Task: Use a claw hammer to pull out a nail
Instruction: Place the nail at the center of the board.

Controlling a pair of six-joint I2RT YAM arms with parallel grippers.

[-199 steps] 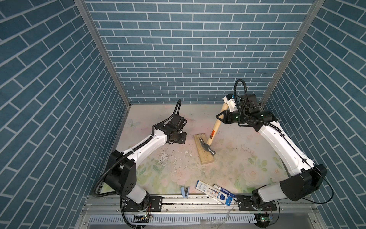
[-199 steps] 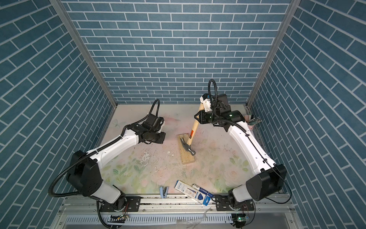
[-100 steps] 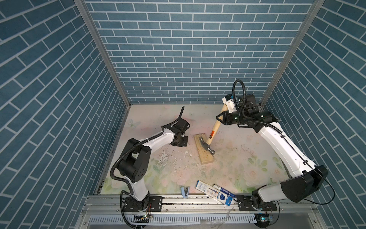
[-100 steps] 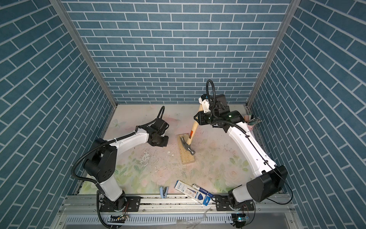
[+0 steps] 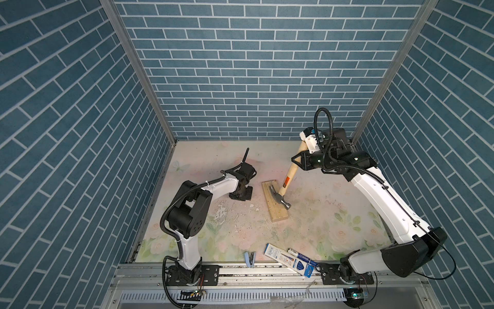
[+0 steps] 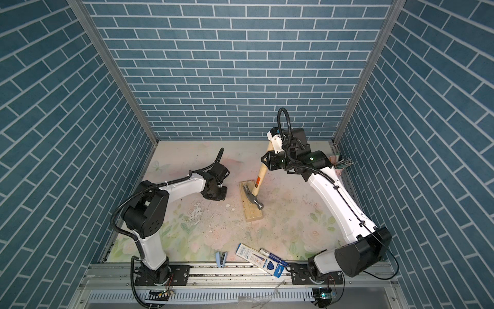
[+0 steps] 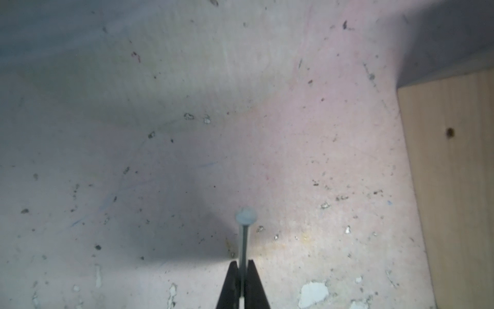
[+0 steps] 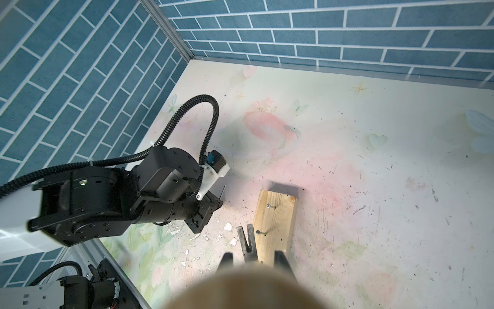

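Claw hammer (image 5: 284,184): clenched high on its handle by right gripper (image 5: 296,160), likely for leverage; head rests on wooden block (image 5: 276,211), claw just beside protruding nail (image 8: 260,233), not yet hooked. Left gripper (image 7: 242,283): pinched shut on loose nail (image 7: 244,240), held beside block, clear of hammer's swing.

A: Where was room to pass?
B: Table (image 5: 334,198) rt of the wood block (image 5: 276,211) was bare, up to the R arm (image 5: 374,192).
A: And in the way?
B: The claw hammer (image 5: 287,176) slanted up from the block, nails (image 8: 270,206) sticking up. L gripper (image 5: 240,196) low, just beside it. Boxes (image 5: 291,259) & stapler (image 5: 250,259) along the front edge.
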